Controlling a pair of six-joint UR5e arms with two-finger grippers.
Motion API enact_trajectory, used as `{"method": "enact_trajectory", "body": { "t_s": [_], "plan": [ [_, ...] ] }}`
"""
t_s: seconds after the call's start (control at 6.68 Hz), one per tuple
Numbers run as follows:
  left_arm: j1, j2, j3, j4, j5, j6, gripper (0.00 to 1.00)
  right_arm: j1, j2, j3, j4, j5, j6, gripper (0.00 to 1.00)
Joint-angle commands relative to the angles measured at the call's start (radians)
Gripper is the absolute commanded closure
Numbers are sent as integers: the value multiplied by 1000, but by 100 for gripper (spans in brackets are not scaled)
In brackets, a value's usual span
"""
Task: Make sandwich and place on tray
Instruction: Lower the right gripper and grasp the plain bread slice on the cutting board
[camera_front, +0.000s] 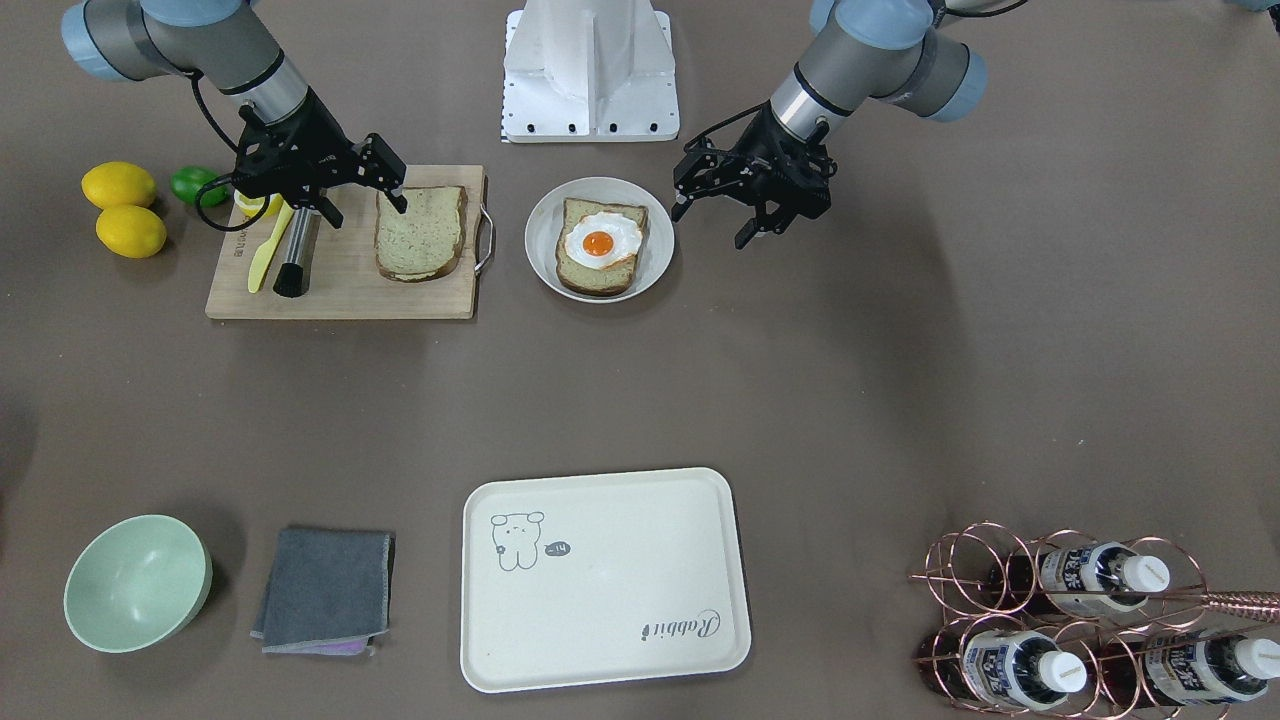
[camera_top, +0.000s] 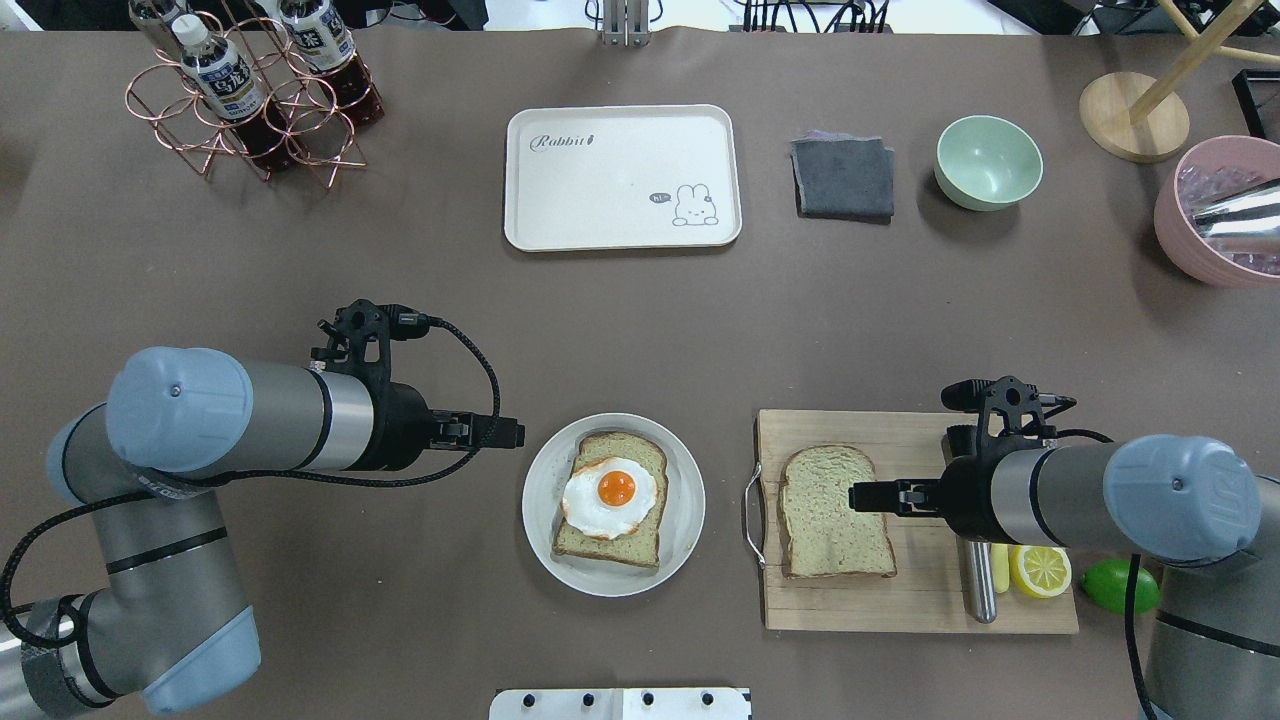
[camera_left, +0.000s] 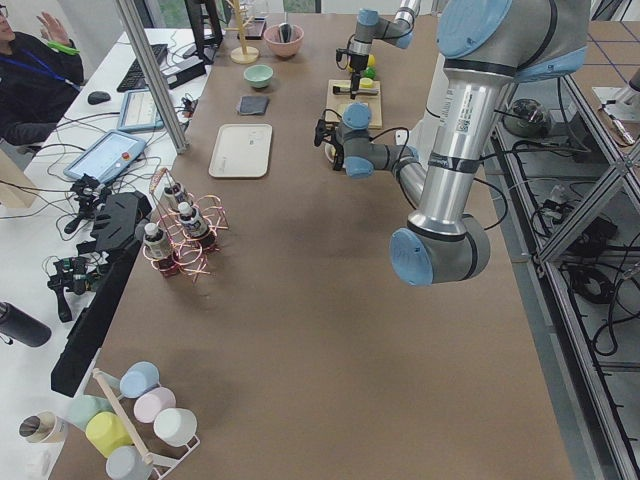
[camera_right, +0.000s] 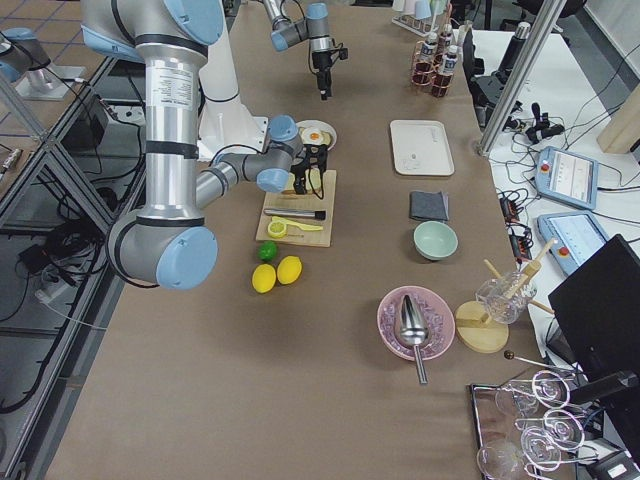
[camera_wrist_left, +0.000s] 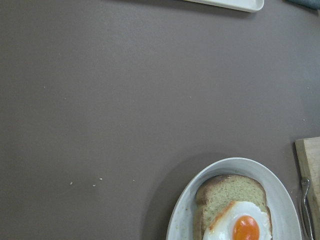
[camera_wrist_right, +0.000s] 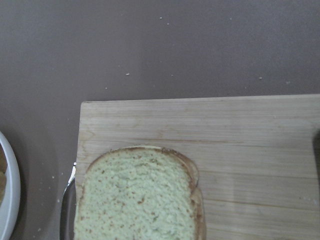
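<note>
A: Layout, big to small? Clock per overhead cam, 12 = away from robot.

B: Tray (camera_top: 620, 200) at 12, nothing on it, well apart from the rest. Cutting board (camera_top: 900, 600) at 3 of the plate (camera_top: 540, 500). Half-built sandwich (camera_top: 625, 548) sits on the plate: one slice w/ egg (camera_top: 610, 492) on top. Loose slice (camera_top: 835, 515) lies flat on the board's 9 o'clock half.

A: Grippers?

B: Right gripper (camera_front: 363, 210) is spread wide, holding nothing, over the loose slice's 3 o'clock edge. One finger is over the crust, the other over bare board. Left gripper (camera_front: 710, 228) is also wide & empty, just beside the plate at 9.

A: So step = grab the loose slice. How to do it well?

B: IMO shift twd 9 first so the fingers straddle opposite crusts, then drop & close softly. Bread looks squashy; a hard squeeze would prob. buckle it. Lift straight, carry twd 9, set it square on the egg so nothing slides. Left gripper should stay off the plate rim.

A: What can't you make out?

B: Overhead shows both grippers edge-on, so the finger gap reads best from the front cam. Right gripper's exact height over the bread: can't tell, though no finger touches crust. A metal tool (camera_front: 297, 250) & a yellow knife (camera_front: 262, 262) on the board are partly under the arm; can't tell what the metal one is. Wrist cams show no fingers. Right one cuts off the slice, left one cuts off plate & egg.
</note>
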Motion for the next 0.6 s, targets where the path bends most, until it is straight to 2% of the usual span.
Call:
{"method": "enact_trajectory", "body": {
  "t_s": [0.0, 0.15, 0.3, 0.45],
  "plan": [
    [0, -8, 3, 1, 1, 0, 1, -35, -38, -5, 54, -25, 6, 3],
    [2, -8, 3, 1, 1, 1, 1, -40, -39, -7, 54, -28, 7, 13],
    [2, -8, 5, 1, 1, 1, 1, -52, -39, -7, 54, -42, 39, 31],
    [2, -8, 8, 1, 1, 1, 1, -77, -39, -10, 54, -78, 50, 42]
  ]
}}
